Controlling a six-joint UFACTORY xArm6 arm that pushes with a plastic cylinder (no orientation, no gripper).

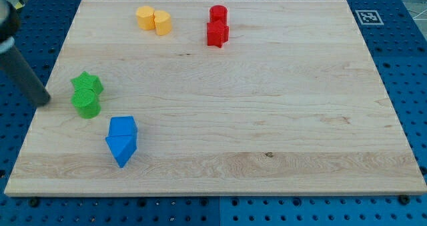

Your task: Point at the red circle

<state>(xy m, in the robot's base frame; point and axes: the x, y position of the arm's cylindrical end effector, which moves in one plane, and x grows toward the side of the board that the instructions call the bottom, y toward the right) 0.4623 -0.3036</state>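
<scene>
The red circle (pixel 218 14) stands near the view's top, a little right of centre, touching a red star (pixel 217 34) just below it. My rod comes in from the view's upper left, and my tip (pixel 46 100) rests on the board's left edge. The tip is far to the left of and below the red circle. It is just left of a green star (pixel 87 83) and a green circle (pixel 87 104), with a small gap between.
A yellow hexagon (pixel 145 17) and a yellow heart (pixel 163 22) sit at the top left. A blue block (pixel 123 127) and a blue triangle (pixel 120 149) sit at the lower left. The wooden board (pixel 267 119) lies on a blue pegboard.
</scene>
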